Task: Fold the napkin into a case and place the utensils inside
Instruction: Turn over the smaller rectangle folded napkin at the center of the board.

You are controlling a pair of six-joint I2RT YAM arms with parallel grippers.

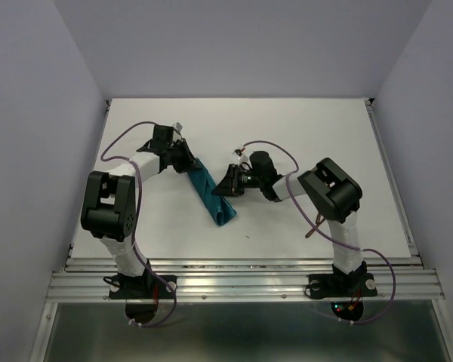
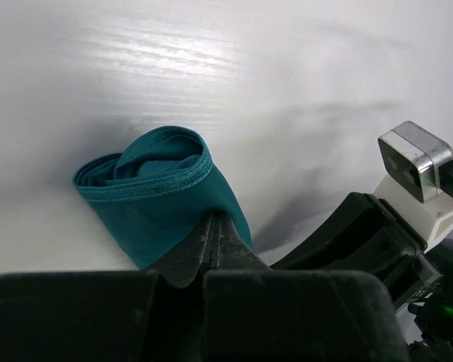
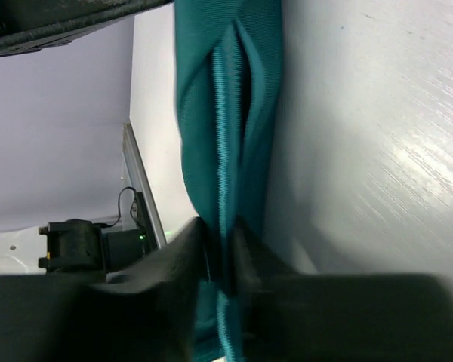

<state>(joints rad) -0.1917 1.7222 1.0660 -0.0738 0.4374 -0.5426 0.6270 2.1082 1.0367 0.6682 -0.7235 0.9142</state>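
A thin, slightly shiny teal blue-green napkin [image 1: 210, 192], folded into a narrow strip, lies slanted on the white table [image 1: 309, 128] left of centre in the overhead view, running from upper left to lower right. The black left gripper [image 1: 183, 158] meets its upper end; in the left wrist view its fingers are pressed together on a fold of the cloth at lower centre, with the strip's rolled end open towards the camera. The black right gripper [image 1: 228, 186] sits against the strip's right edge, and in the right wrist view its fingers [image 3: 245, 253] flank the lighter hem; whether they grip it cannot be told
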